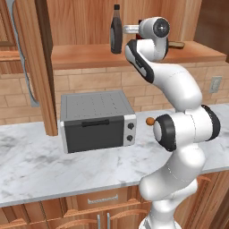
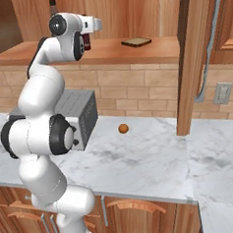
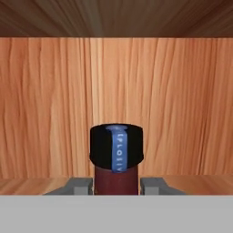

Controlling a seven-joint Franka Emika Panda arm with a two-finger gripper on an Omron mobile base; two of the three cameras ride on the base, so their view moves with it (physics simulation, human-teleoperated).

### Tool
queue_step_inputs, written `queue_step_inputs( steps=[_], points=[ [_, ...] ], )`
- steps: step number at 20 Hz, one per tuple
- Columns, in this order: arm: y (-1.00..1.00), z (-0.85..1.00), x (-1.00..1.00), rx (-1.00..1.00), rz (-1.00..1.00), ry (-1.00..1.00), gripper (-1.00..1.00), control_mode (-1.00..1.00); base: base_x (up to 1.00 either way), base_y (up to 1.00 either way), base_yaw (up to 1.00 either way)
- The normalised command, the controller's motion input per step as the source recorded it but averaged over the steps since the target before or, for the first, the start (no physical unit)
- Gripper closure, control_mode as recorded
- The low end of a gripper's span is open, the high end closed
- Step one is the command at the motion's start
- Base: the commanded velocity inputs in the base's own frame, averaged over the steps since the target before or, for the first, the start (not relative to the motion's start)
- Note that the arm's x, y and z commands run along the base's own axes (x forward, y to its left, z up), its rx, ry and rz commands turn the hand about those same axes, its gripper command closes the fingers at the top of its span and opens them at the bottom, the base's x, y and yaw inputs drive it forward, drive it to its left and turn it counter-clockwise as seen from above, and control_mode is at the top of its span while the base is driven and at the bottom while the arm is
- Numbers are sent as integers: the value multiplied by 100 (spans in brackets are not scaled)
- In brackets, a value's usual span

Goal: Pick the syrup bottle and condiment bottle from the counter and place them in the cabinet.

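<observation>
Fingers (image 3: 116, 185): two grey tips flank the condiment bottle's dark-red neck, one on each side, close against it; whether they still pinch it or have just let go, I cannot tell.
Condiment bottle (image 3: 116, 157): upright between the fingers, black cap with a blue label strip facing the hand camera; in the right base view a sliver of dark red shows just beyond the hand, on the cabinet shelf.
Syrup bottle (image 1: 116, 31): upright on the same shelf, to the left of the hand in the left base view, near it but apart.
Cabinet (image 1: 89, 56): warm brown wood, flat shelf, panelled back; an open door hangs down at each side.
Brown flat thing (image 2: 136, 41): lies on the shelf, well apart from the bottles.
Desk (image 2: 141, 158): veined marble over wooden drawers.
Toaster oven (image 1: 96, 120): grey, on the desk under the shelf.
Orange ball (image 2: 123, 129): on the desk, right of the oven.
</observation>
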Motion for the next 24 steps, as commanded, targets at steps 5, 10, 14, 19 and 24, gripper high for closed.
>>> queue_step_inputs(
  steps=[5, 10, 14, 19, 24],
  points=[
    [-4, 0, -4, 0, 0, 0, -100, -100, 0, 0, 0],
    [-13, 0, -18, 0, 0, 0, -100, -100, 0, 0, 0],
    [-24, 0, -39, 0, 0, -1, -100, -100, 0, 0, 0],
    [-26, 0, -52, 0, 0, -1, -100, -100, 0, 0, 0],
    [-30, -1, -73, 2, 1, -6, -100, -100, 0, 0, 0]
  ],
)
